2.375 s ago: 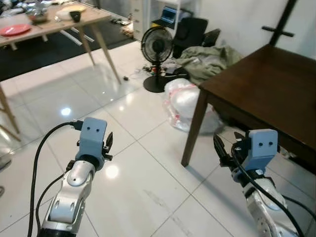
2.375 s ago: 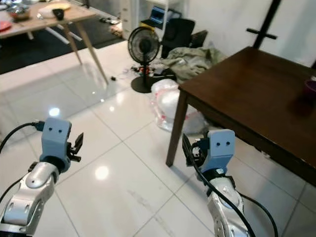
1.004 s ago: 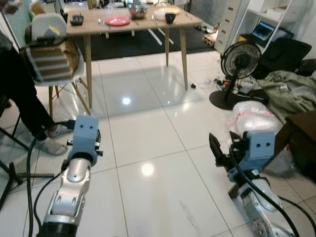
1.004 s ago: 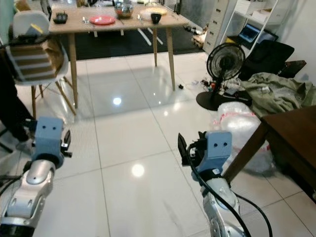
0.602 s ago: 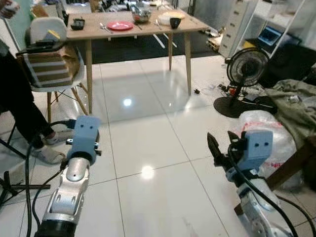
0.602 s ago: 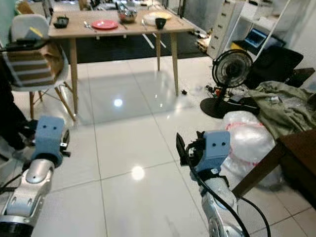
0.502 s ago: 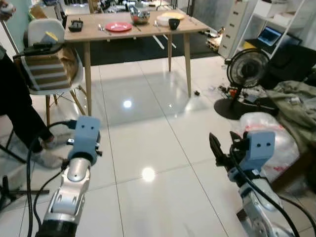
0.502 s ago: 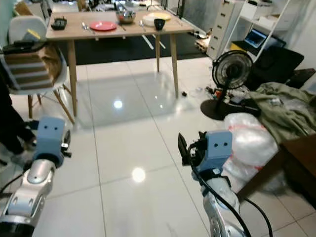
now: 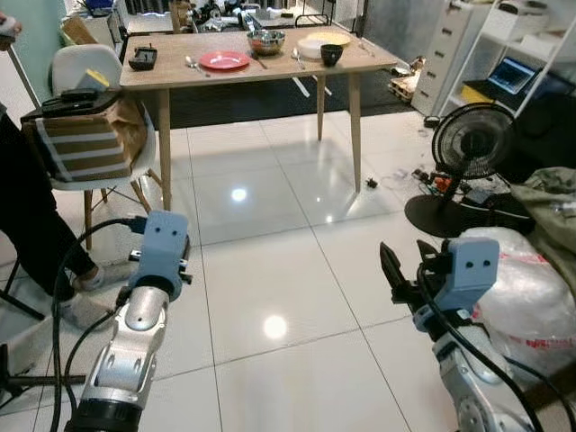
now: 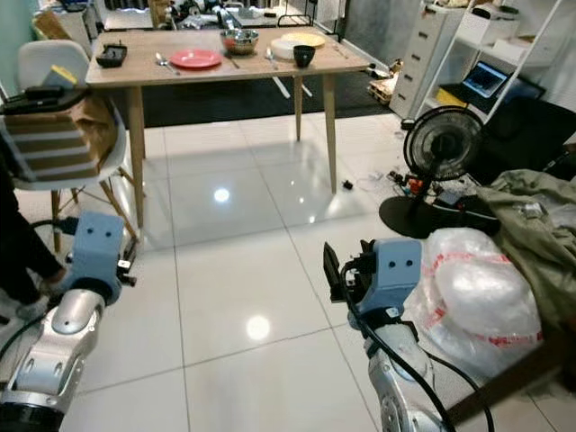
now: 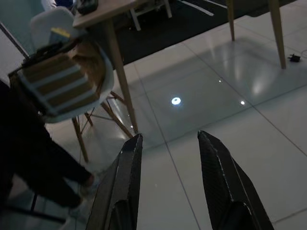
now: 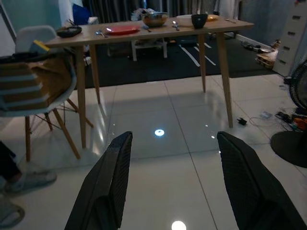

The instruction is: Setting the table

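The step in hand looks like the approach: the desk (image 9: pixel 270 67) with its red plate (image 9: pixel 224 60) and bowl (image 9: pixel 266 41) stands well ahead across the floor. Both the left gripper (image 11: pixel 168 182) and the right gripper (image 12: pixel 172 187) have fingers spread and empty, so next comes walking up to the desk's near edge.

Lived-in home, dining corner on a glossy white tile floor (image 9: pixel 270 270). Wooden surface (image 9: pixel 270 67) on slanted legs, set with a red plate (image 9: pixel 224 60), steel bowl (image 9: pixel 266 41), dark cup (image 9: pixel 331 55) and spoon (image 9: pixel 192 63). White chair (image 9: pixel 81 67) beside it with a striped bag (image 9: pixel 76 144). Black floor fan (image 9: pixel 463 148), white drawers (image 9: pixel 450 45), open shelf with a laptop (image 9: pixel 510 76), clothes heap (image 10: pixel 540 216) and stuffed plastic bag (image 10: pixel 477 288) at the right
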`<state>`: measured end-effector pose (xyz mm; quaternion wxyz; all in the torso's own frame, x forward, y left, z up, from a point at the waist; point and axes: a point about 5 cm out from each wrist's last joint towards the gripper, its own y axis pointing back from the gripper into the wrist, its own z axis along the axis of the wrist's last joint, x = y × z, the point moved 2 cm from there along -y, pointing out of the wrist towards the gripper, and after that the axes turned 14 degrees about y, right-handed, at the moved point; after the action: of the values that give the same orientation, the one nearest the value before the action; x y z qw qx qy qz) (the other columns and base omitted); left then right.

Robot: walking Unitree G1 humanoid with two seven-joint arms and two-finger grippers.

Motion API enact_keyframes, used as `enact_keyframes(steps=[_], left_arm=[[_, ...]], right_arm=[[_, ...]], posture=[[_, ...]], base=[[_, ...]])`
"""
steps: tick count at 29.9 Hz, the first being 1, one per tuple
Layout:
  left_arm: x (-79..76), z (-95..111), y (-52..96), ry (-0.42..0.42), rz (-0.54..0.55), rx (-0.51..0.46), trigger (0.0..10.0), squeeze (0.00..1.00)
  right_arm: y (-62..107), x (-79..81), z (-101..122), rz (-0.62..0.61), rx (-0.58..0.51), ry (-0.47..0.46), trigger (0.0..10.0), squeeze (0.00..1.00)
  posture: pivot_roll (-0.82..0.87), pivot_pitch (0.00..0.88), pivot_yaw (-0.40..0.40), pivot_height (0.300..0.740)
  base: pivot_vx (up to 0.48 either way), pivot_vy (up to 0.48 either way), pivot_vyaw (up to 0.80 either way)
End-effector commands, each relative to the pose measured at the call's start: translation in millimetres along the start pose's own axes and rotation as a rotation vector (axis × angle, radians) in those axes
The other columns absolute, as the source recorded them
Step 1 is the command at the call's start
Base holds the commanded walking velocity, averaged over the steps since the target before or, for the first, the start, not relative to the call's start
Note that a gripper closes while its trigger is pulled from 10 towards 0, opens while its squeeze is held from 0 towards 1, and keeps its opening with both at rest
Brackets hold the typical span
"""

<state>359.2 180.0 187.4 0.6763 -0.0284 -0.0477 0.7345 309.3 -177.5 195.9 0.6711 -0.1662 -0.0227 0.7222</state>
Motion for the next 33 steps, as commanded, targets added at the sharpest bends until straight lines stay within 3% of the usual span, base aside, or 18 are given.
enact_keyframes(steps=[1,33], left_arm=[[-4.4,-1,1.1,0.005,-0.019,0.0,10.0,0.0],[-1.3,-13,7.6,0.113,0.018,0.048,10.0,0.0]], right_arm=[[3.6,-4.2,-7,-0.02,0.025,-0.005,10.0,0.0],[7.0,-7.9,-15,-0.019,0.061,-0.003,10.0,0.0]], posture=[[0.05,0.101,0.08,0.74],[0.03,0.115,0.045,0.74]], base=[[0.472,0.0,0.0],[0.474,0.0,0.0]])
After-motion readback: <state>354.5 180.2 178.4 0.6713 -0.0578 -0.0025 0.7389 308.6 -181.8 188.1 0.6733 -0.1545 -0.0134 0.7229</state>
